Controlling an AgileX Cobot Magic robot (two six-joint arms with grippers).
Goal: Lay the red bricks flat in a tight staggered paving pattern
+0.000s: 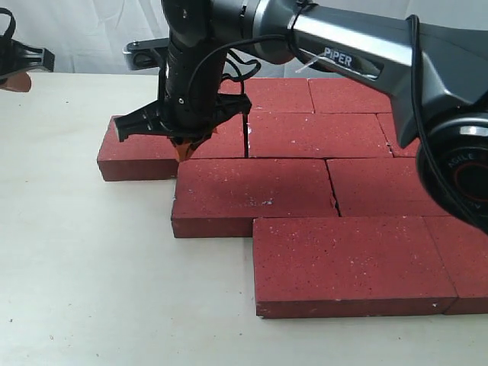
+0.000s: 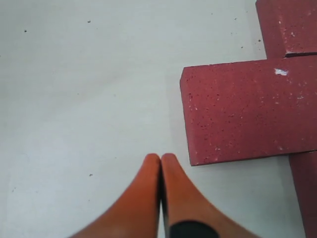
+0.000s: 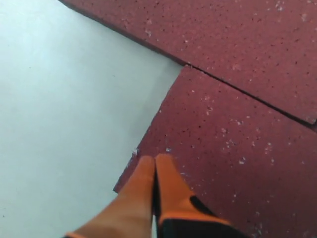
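Nearest, finding red bricks [image 1: 351, 263] lying flat, staggered on the desk [image 1: 91, 290] — mostly done, small gaps needing closing — poising right claw [image 1: 185, 152], pinched together, over the left-end brick [image 1: 145, 149], left claw [image 2: 161, 159] likewise pinched.

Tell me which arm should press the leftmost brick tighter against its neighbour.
Right: the right fingers hover shut at the leftmost brick; the left fingers hang over bare table, farther away.

Your red bricks [image 1: 252, 191] lie flat on the bench [image 1: 84, 267] in what looks like four staggered rows, the front three set further right as they come nearer.
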